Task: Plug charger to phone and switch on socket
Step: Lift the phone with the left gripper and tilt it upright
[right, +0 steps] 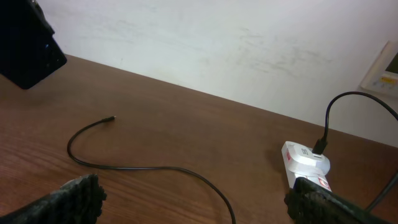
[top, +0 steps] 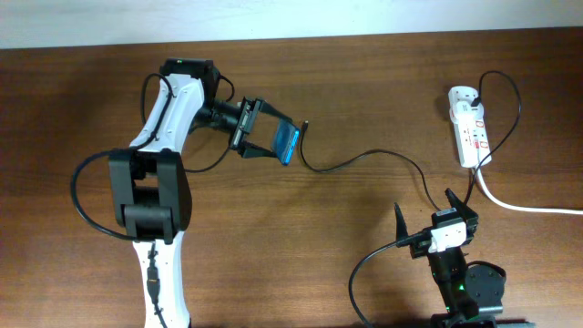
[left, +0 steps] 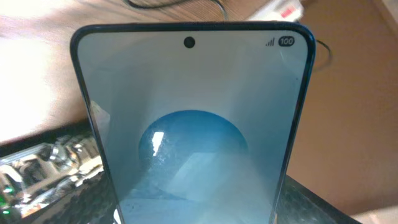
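Observation:
My left gripper (top: 292, 143) is shut on the phone (top: 286, 141) and holds it on edge above the table. In the left wrist view the phone's blue screen (left: 193, 124) fills the frame between my fingers (left: 193, 208). The charger (top: 364, 157), a thin black cable, curves across the table from the socket (top: 467, 128) to its plug tip (top: 304, 125), which lies just right of the phone, apart from it. The right wrist view shows the tip (right: 112, 118) lying on the wood. My right gripper (top: 424, 205) is open and empty, low at the front right, below the socket (right: 305, 162).
A thick white lead (top: 519, 205) runs from the socket to the right edge. The cable (top: 510, 87) loops up behind the socket. A white wall (right: 217, 43) stands behind the table's far edge.

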Available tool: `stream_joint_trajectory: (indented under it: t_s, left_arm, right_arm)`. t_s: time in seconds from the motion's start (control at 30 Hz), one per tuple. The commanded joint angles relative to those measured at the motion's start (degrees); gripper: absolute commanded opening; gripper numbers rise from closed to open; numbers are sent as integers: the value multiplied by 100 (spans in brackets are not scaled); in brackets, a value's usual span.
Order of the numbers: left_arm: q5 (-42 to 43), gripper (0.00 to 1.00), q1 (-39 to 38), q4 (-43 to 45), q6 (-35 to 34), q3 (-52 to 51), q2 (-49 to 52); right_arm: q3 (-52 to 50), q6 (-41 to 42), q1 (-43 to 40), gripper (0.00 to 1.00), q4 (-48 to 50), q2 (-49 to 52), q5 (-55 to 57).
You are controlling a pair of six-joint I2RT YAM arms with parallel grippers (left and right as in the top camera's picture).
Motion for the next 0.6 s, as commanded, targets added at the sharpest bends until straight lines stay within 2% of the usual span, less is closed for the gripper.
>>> stream_joint_trajectory:
  t_s: [0.0, 0.13, 0.2, 0.33, 0.57]
  left_arm:
    - [1078, 0, 17, -35, -175, 138, 24]
    - [1071, 0, 20, -409, -527, 138, 24]
    - [1086, 0, 17, -422, -529, 138, 24]
    - [1043, 0, 39, -433, -997, 138, 24]
    - [682, 0, 105, -415, -1078, 138, 24]
  right_arm:
    - [-42, 44, 37, 98, -24, -44, 26]
    - [-42, 44, 37, 98, -22, -44, 26]
    - [-42, 44, 37, 98, -22, -44, 26]
    - [-42, 44, 37, 98, -24, -44, 26]
    - [-42, 44, 37, 98, -24, -44, 26]
